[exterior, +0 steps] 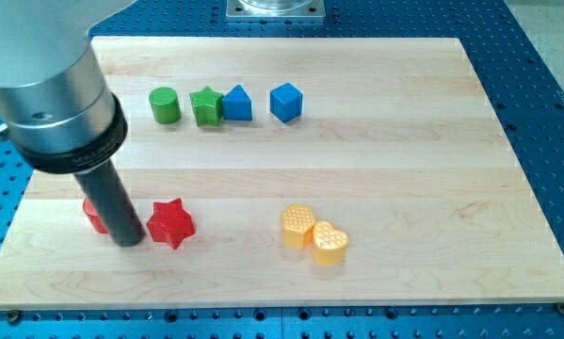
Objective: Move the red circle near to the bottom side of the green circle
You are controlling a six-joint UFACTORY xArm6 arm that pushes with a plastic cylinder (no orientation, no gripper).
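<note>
The red circle (94, 216) lies at the view's lower left, mostly hidden behind my rod. My tip (129, 242) rests on the board just right of it, between it and the red star (171, 223). The green circle (164, 105) stands at the view's upper left, well above the red circle.
A green star (206, 105), a blue triangular block (237, 104) and a blue cube (286, 102) sit in a row right of the green circle. A yellow block (298, 225) and a yellow heart (329, 243) lie at the lower middle. The board's left edge (37, 174) is close.
</note>
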